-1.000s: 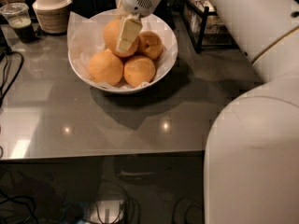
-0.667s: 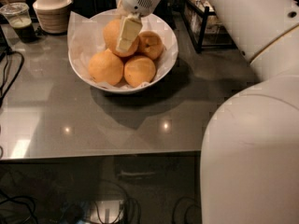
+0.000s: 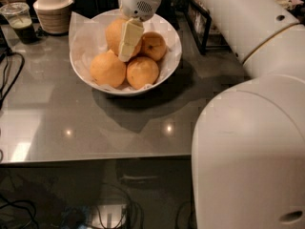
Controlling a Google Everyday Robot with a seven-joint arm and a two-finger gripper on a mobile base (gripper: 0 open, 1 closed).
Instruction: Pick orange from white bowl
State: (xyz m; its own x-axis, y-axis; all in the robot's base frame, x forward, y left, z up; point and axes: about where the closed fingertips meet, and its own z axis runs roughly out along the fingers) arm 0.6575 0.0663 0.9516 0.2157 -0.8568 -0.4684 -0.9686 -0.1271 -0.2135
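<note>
The white bowl (image 3: pixel 173 63), lined with crumpled white paper, stands on the grey table at the back centre and holds four oranges. The largest orange (image 3: pixel 113 32) lies at the back, on top of the others. My gripper (image 3: pixel 124 46) comes down from above and is shut on this orange. One cream finger (image 3: pixel 130 38) lies across the orange's front right side; the other finger is hidden behind the orange. The orange still rests among the others in the bowl.
Three more oranges fill the bowl: front left (image 3: pixel 107 69), front right (image 3: pixel 142 72), and right with a stem dimple (image 3: pixel 154 46). A ribbed beige bowl with a lid (image 3: pixel 53 11) and a plastic cup (image 3: pixel 18 22) stand back left. My white arm (image 3: pixel 248 128) fills the right.
The gripper and the orange have stayed in nearly the same place. My white arm at the right has shifted slightly in the view.
</note>
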